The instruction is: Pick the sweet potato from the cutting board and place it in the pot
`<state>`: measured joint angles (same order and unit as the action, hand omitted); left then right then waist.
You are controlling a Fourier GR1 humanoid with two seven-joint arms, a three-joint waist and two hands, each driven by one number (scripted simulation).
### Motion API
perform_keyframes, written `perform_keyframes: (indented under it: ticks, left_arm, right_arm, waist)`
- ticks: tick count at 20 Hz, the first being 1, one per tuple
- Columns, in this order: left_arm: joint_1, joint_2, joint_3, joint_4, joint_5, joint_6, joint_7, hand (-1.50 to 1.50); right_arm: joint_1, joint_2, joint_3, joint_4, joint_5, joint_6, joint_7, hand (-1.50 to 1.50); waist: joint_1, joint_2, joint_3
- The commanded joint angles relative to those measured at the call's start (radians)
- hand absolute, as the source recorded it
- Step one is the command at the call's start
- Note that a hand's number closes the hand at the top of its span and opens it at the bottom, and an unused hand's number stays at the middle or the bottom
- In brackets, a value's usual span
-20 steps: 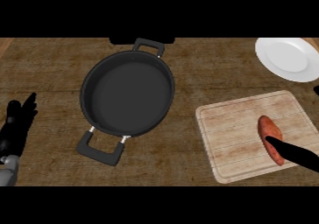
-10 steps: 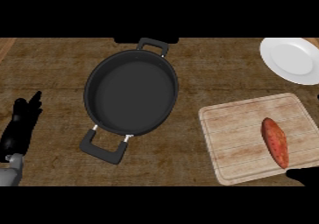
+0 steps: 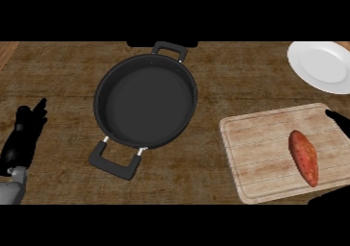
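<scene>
Potato lies loose on the board, near its right side, and the pot sits well left of it with nothing inside. My right hand only shows as dark bits at the right edge, so I can't tell its state; left hand rests open at the left edge of the desk. Risk as I see it: the potato is tapered and could roll if I close off-center, and it could clip the pot rim on the way over.

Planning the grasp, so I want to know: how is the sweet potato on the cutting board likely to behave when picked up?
The sweet potato looks stiff and solid, so it should not flex. Its long, rounded, tapered form suggests it may roll or pivot on the flat cutting board if nudged sideways. Its skin looks smooth, so it might slip.
</scene>
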<state>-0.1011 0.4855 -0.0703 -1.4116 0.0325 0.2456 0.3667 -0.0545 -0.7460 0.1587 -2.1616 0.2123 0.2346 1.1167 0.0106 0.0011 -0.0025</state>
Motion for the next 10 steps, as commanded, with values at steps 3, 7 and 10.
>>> perform_keyframes:
  ticks: [3,7,10]
  left_arm:
    - [-0.047,-0.014,0.008,0.023,-0.016,-0.007,0.019,0.00]
    - [0.011,-0.050,0.000,0.001,-0.031,0.006,-0.005,0.00]
    - [-0.026,-0.030,0.047,0.067,-0.011,-0.034,-0.034,0.00]
  right_arm:
    - [-0.047,0.006,0.042,0.034,-0.013,0.068,0.204,-1.50]
    - [-0.024,0.036,0.040,0.135,0.026,0.037,0.110,-1.50]
    - [-0.042,0.039,0.020,0.162,0.005,0.068,0.109,-1.50]
  waist:
    - [-0.011,0.000,0.001]
    - [-0.005,-0.001,0.002]
    - [-0.010,0.001,0.002]
